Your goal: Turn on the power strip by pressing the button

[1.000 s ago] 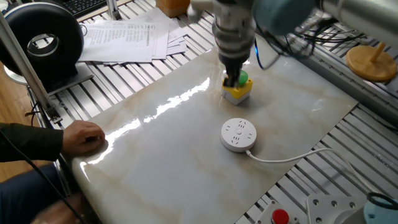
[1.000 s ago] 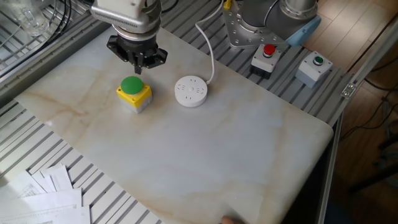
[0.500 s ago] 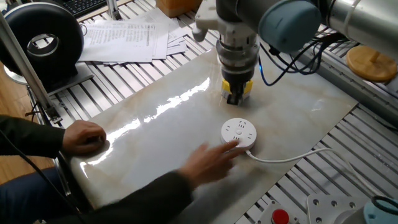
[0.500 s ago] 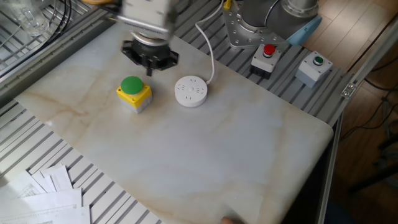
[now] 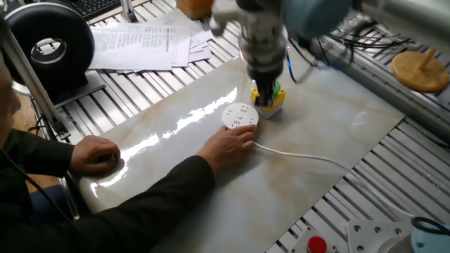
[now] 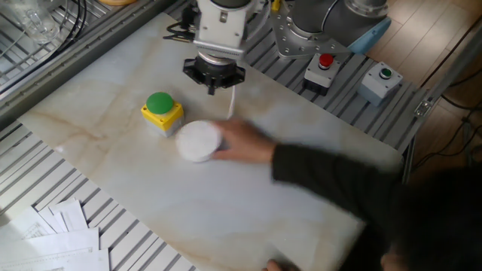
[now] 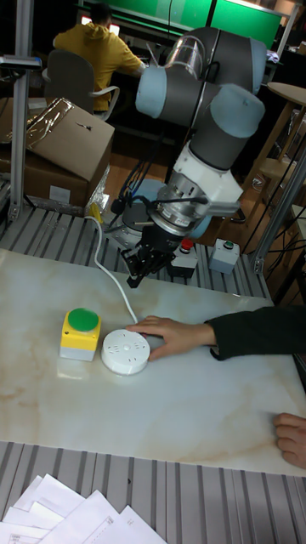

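The power strip (image 5: 240, 116) is a round white puck with a white cable (image 5: 302, 156), lying on the marble tabletop (image 5: 211, 190) beside a yellow box with a green dome (image 6: 161, 113). A person's hand (image 6: 242, 143) rests against the strip's side. My gripper (image 6: 214, 88) hangs above the table behind the strip, its dark fingertips meeting in one point with nothing in them. In the tall fixed view the gripper (image 7: 134, 278) is well above and a little behind the power strip (image 7: 125, 351). In one fixed view the gripper (image 5: 263, 103) overlaps the yellow box (image 5: 275, 100).
The person's other hand (image 5: 95, 153) lies on the table's edge. A red-button box (image 6: 322, 66) and a grey green-button box (image 6: 382, 80) sit by the robot base. Papers (image 5: 140, 42), a black round device (image 5: 49, 46) and a wooden stand (image 5: 420, 70) surround the tabletop.
A person's hand came in and slid the power strip over next to the yellow box. My gripper moved a little sideways.
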Motion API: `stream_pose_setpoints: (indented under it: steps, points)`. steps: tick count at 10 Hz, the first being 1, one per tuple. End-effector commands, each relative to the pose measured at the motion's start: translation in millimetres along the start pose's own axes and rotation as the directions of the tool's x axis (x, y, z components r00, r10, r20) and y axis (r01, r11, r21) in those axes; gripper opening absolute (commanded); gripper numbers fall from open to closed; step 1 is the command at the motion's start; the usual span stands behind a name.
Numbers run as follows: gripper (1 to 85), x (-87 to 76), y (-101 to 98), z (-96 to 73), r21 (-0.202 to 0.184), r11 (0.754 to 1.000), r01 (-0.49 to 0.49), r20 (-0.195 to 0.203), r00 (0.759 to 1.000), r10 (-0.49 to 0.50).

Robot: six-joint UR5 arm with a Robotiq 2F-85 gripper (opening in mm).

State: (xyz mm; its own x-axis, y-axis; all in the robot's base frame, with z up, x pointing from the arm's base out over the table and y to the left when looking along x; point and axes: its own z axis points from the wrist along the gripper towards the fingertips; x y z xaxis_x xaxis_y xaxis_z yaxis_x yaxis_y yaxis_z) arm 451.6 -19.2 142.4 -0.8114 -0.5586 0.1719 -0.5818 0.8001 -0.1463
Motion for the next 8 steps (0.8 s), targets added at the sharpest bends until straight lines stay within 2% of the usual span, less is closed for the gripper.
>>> stream_pose_setpoints:
  steps: [1,2,3,5,8]
  points:
    - [1.0,-16.3,-38.3,-49.3,0.017,0.998,0.056,-0.028,0.998,-0.056]
    - [1.0,-22.5,-47.3,-58.6,0.022,0.998,0.058,-0.026,0.998,-0.057]
    - [1.0,-31.2,-54.5,-58.0,0.028,0.998,0.063,-0.009,0.998,-0.063]
    - [1.0,-47.3,-49.5,-46.5,0.001,0.999,0.042,0.022,0.999,-0.042]
    - [1.0,-51.8,-39.6,-24.7,0.005,0.999,0.054,-0.005,0.999,-0.054]
